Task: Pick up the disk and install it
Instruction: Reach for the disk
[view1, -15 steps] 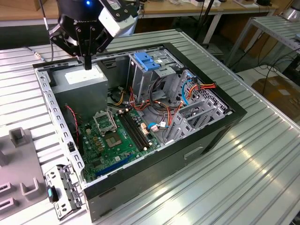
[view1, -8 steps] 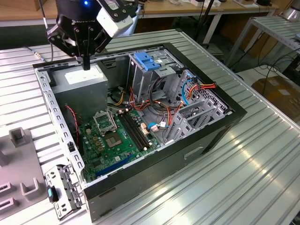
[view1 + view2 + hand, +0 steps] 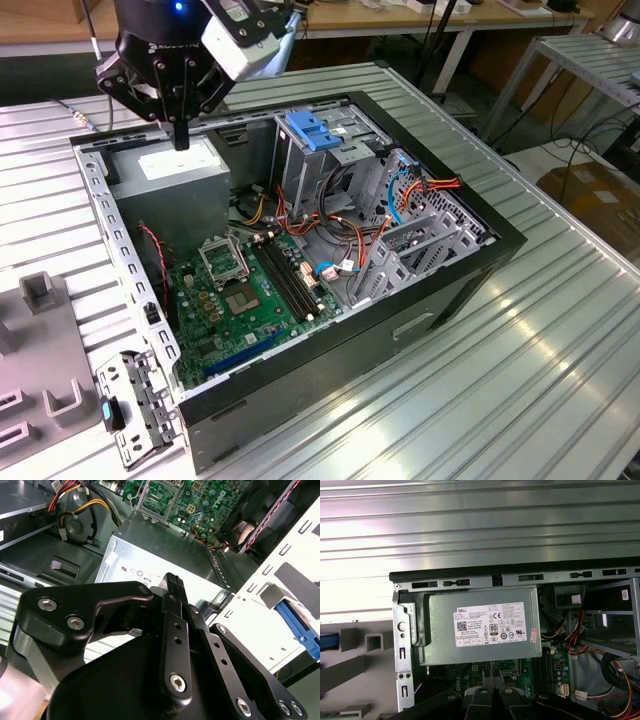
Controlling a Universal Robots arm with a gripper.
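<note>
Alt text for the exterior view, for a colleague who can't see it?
The arm's tool hangs above the grey power-supply box in an open computer case lying on a slatted metal table. Motherboard, cables and a blue-latched drive cage sit inside.

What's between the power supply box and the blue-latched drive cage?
In the exterior view, yellow and red wires lie in the gap between the power supply box and the drive cage.

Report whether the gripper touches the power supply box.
Cannot tell. In the exterior view the gripper overlaps the power supply box; neither contact nor gap shows plainly.
</note>
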